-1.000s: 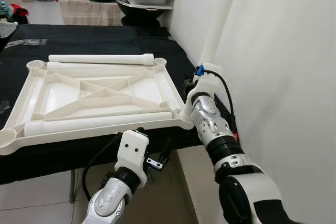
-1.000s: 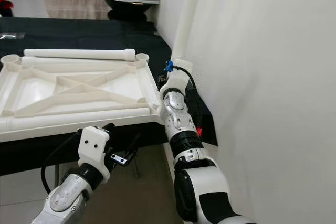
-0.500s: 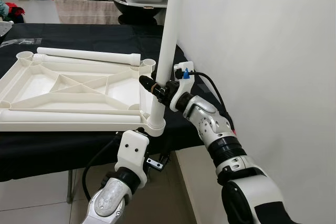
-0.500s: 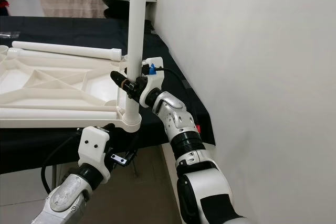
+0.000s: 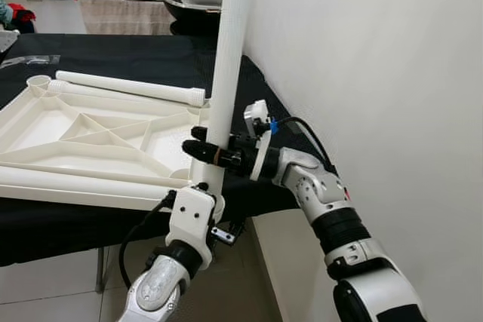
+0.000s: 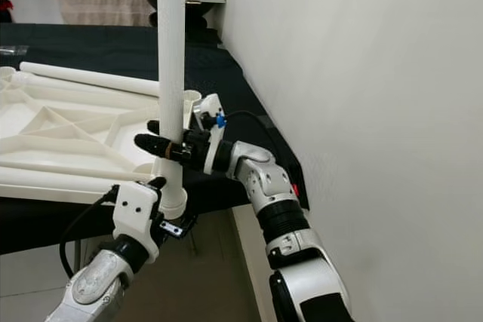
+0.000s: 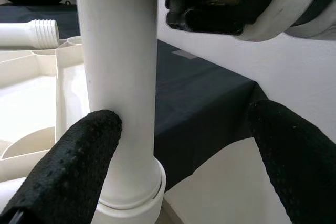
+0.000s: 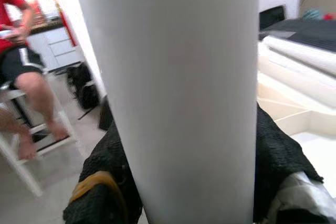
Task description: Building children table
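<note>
Since a second ago we are seeing the long white plastic table leg (image 5: 226,58), then held upright beside the wall, now standing upright in the near right corner socket (image 7: 128,203) of the white ribbed plastic tabletop (image 5: 98,137), which is lying upside down on the black-draped desk (image 5: 121,54). Our right pincer (image 5: 202,152) is reaching across from the wall side, its two black fingers clamped around the leg just above the socket. Our left pincer (image 7: 184,150) is waiting below the desk edge with its fingers apart, one pad (image 7: 73,161) in front of the leg near its base and the other standing well clear. Another white leg (image 5: 128,87) is lying along the far rim of the tabletop, and one more (image 5: 75,179) is resting across the near rim. We judge the step in hand to be seating the first leg in its corner; next we are likely needing to press or twist it fully home while keeping it vertical, then let go and fetch another leg.
</note>
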`<state>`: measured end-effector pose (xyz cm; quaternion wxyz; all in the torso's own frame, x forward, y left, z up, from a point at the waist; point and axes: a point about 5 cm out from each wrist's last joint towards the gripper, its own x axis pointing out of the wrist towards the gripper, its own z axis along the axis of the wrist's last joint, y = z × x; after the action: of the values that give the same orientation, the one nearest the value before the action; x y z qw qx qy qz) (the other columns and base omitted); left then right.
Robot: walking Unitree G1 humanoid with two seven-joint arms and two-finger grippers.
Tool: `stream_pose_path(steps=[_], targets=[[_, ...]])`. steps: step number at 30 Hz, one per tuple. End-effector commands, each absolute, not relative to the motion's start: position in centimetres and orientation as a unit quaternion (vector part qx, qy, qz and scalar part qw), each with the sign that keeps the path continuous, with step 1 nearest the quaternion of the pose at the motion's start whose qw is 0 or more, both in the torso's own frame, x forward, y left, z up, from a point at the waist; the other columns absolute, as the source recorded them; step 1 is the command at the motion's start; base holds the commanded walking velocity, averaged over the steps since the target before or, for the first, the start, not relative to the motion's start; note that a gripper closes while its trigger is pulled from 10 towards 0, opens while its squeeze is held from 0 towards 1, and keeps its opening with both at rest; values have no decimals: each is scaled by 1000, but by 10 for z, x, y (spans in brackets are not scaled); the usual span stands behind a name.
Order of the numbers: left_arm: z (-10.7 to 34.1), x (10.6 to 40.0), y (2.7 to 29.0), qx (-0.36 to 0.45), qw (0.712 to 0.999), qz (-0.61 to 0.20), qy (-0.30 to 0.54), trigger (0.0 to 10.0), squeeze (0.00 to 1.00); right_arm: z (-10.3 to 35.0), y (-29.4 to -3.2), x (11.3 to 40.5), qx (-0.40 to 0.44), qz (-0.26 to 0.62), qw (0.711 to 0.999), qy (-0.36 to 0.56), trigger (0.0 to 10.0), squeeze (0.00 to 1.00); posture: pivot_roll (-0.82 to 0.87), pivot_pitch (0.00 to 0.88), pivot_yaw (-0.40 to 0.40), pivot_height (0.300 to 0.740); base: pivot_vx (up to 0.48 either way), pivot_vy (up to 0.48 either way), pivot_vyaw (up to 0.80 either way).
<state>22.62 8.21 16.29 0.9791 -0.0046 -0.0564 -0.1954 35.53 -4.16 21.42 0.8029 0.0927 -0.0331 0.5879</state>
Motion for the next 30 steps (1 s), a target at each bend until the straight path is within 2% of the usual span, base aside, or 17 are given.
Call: stream_pose_path(steps=[1,2,5,6,8,9,11,13,14,15,18,19,20,21,23,24,30], targets=[[161,225,78,-7,978,-200,-53,10000,0,206,-41,362,99,547,831,-14,0,0,78,57,-143,740,0,0,0],[161,225,78,-7,978,-200,-53,10000,0,206,-41,362,99,547,831,-14,0,0,78,57,-143,740,0,0,0],[160,226,79,-6,979,-199,-53,10000,0,205,-51,388,68,371,926,3,0,0,79,62,-144,740,0,0,0],[160,226,79,-6,979,-199,-53,10000,0,205,-51,388,68,371,926,3,0,0,79,62,-144,740,0,0,0],[160,226,79,-6,979,-199,-53,10000,0,202,-63,397,57,278,959,24,0,0,78,62,-143,740,0,0,0],[160,226,79,-6,979,-198,-53,10000,0,200,-79,404,64,184,980,41,0,0,80,62,-146,740,0,0,0],[160,226,79,-6,979,-198,-53,10000,0,200,-79,404,64,184,980,41,0,0,80,62,-146,740,0,0,0],[160,226,79,-5,979,-197,-53,10000,0,200,-98,408,65,74,994,47,0,0,78,67,-142,740,0,0,0],[160,226,79,-5,979,-197,-53,10000,0,200,-98,408,65,74,994,47,0,0,78,67,-142,740,0,0,0],[160,225,79,-6,979,-198,-52,10000,0,200,-107,409,60,8,997,46,0,0,77,69,-144,740,0,0,0],[160,225,79,-6,979,-198,-52,10000,0,198,-107,407,60,-17,997,50,0,0,77,69,-144,740,0,0,0],[160,225,79,-6,979,-198,-52,10000,0,197,-106,407,58,-31,996,54,3725,0,77,69,-144,740,0,0,0],[160,225,79,-6,979,-198,-52,10000,0,197,-106,407,58,-31,996,54,3725,0,77,69,-144,740,0,0,0],[160,225,79,-6,979,-198,-52,10000,0,197,-100,407,66,-24,996,51,10000,0,75,70,-143,740,0,0,0],[160,225,79,-6,979,-198,-52,10000,0,200,-91,406,70,-11,997,32,10000,0,77,72,-144,740,0,0,0],[160,225,79,-7,979,-198,-52,10000,0,203,-86,405,80,6,997,22,10000,1000,76,72,-142,740,0,0,0],[160,224,78,-8,979,-198,-51,10000,0,216,-72,404,122,80,989,-24,10000,1000,74,74,-145,740,0,0,0]])
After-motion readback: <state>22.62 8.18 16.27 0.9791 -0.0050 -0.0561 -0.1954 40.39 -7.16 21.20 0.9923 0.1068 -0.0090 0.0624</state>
